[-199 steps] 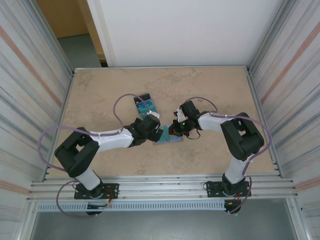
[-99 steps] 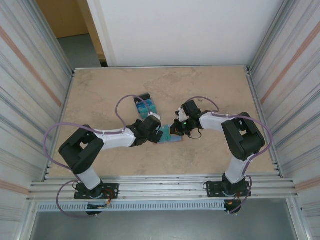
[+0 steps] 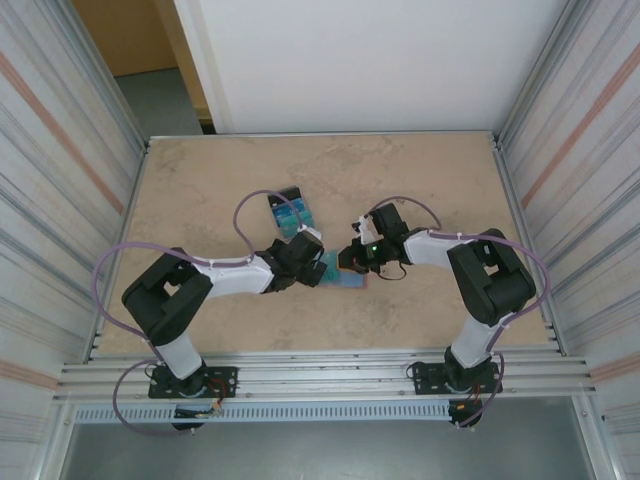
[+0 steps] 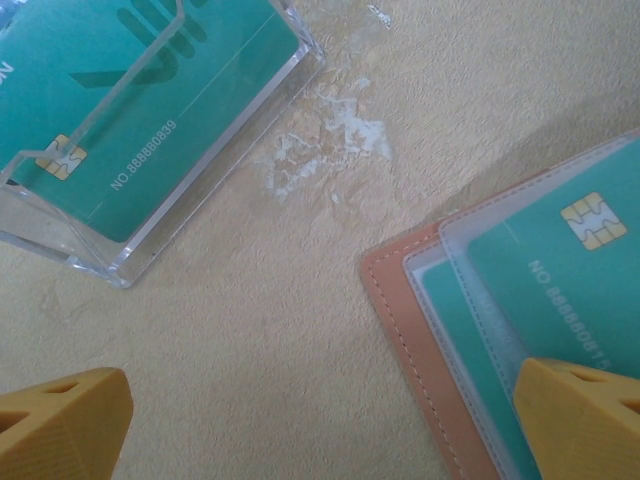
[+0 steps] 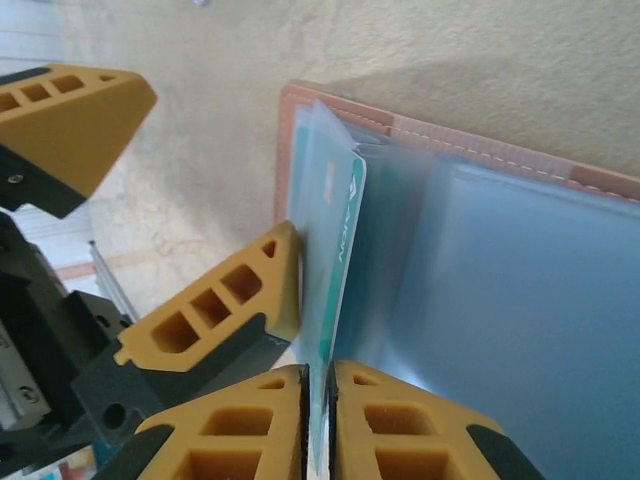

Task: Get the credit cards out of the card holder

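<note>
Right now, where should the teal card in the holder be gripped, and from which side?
Grip the card by its free edge, lifted clear of the holder, coming from the right arm's side. It is thin and stands nearly on edge, so pinch across its flat faces. The right pincer is closed there.

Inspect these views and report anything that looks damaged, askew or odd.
A whitish, flaky patch mars the tabletop between the clear card stand and the pink card holder. One teal card sticks up from the holder, pinched by the right fingers.
</note>
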`<move>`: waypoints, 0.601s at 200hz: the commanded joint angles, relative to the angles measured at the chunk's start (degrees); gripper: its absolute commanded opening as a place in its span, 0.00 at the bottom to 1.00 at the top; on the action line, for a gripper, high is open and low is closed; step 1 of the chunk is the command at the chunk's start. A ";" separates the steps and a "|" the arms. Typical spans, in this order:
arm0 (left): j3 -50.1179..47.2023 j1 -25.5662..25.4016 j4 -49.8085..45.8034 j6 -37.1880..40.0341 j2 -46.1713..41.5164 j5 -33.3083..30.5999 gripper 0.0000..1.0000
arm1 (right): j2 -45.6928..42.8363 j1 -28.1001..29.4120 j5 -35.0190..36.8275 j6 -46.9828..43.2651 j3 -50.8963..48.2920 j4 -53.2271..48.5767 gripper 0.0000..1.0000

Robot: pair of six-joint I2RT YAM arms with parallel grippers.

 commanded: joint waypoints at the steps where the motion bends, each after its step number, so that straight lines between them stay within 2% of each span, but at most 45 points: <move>1: 0.27 -0.32 -2.96 0.70 1.73 -0.28 0.99 | 0.87 -0.44 -3.69 2.20 -0.81 5.04 0.16; 57: -0.08 -0.47 -3.44 0.36 1.29 -0.02 0.99 | 4.95 -0.44 -6.13 5.93 -1.84 12.40 0.19; 86: -0.53 -0.45 -3.62 -0.26 0.99 -0.03 0.99 | 5.31 -0.61 -6.57 6.23 -1.83 13.28 0.11; 120: -1.00 -0.48 -4.22 -1.00 0.68 -0.17 0.99 | 3.57 -2.40 -6.77 6.25 -3.17 13.50 0.10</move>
